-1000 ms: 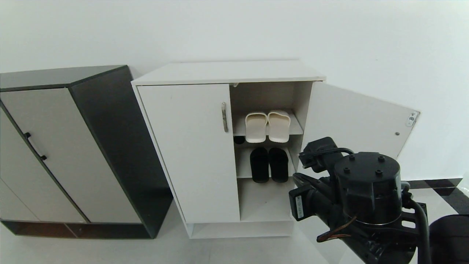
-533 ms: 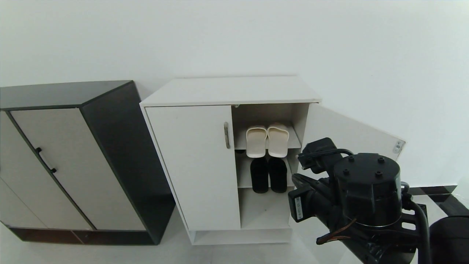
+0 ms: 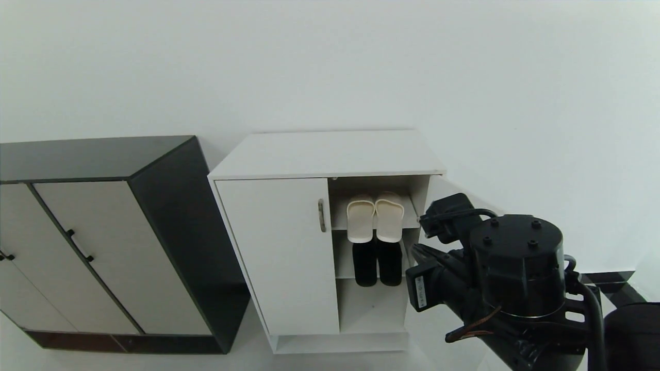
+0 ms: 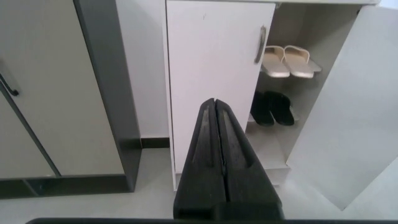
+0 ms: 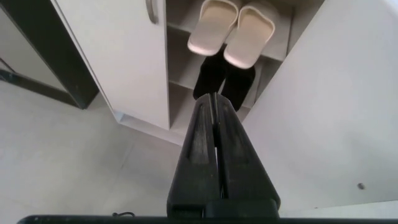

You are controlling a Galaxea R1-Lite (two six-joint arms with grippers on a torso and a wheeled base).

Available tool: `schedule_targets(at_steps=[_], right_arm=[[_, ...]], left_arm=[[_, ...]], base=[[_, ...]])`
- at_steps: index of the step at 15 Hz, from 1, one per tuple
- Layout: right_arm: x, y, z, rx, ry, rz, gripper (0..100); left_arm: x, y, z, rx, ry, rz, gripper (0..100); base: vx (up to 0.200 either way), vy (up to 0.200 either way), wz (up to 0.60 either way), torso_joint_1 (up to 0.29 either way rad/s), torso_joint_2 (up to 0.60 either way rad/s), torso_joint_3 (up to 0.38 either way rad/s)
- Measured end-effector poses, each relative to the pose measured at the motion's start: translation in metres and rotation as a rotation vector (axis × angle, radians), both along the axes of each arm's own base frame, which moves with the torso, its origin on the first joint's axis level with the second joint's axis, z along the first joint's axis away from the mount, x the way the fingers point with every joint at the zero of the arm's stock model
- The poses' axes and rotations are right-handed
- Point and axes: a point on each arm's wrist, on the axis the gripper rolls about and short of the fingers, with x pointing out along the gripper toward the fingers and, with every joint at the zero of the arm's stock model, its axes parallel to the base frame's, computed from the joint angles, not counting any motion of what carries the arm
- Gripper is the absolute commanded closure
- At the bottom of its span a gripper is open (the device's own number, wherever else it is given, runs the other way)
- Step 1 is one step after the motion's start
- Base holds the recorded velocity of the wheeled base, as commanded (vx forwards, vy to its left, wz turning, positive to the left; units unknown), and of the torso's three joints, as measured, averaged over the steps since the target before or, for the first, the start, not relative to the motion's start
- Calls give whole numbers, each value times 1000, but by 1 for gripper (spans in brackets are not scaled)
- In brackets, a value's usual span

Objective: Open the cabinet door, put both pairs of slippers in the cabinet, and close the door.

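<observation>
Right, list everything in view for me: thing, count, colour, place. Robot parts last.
white cabinet: one, white, against the wall; left door closed.
right door: one, white, standing open.
door handle: one, metal, on the closed left door.
cream slippers: one pair, cream, upper shelf of the white cabinet.
black slippers: one pair, black, shelf just below.
dark cabinet: one, black with light grey doors, closed, on the robot's left of the white cabinet.
left gripper: one, black, shut, empty, facing the closed door.
right gripper: one, black, shut, empty, facing the open shelves.
</observation>
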Motion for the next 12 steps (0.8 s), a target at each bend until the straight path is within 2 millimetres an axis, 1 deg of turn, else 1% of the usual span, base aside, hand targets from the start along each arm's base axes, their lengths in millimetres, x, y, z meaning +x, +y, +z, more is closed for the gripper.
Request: schedule_targets(at_steps=[8, 10, 12], right_arm=[[0, 0, 1, 5, -3, 0, 100], [0, 0, 2, 9, -2, 5, 100], [-1, 0, 2, 13, 1, 17, 100]], left_arm=[[0, 0, 0, 0, 0, -1, 100], [0, 0, 0, 0, 0, -1, 100], [0, 0, 0, 0, 0, 0, 100]], base=[[0, 0, 0, 242, -560, -313], [0, 0, 0, 71, -151, -83], [0, 0, 0, 0, 0, 0]])
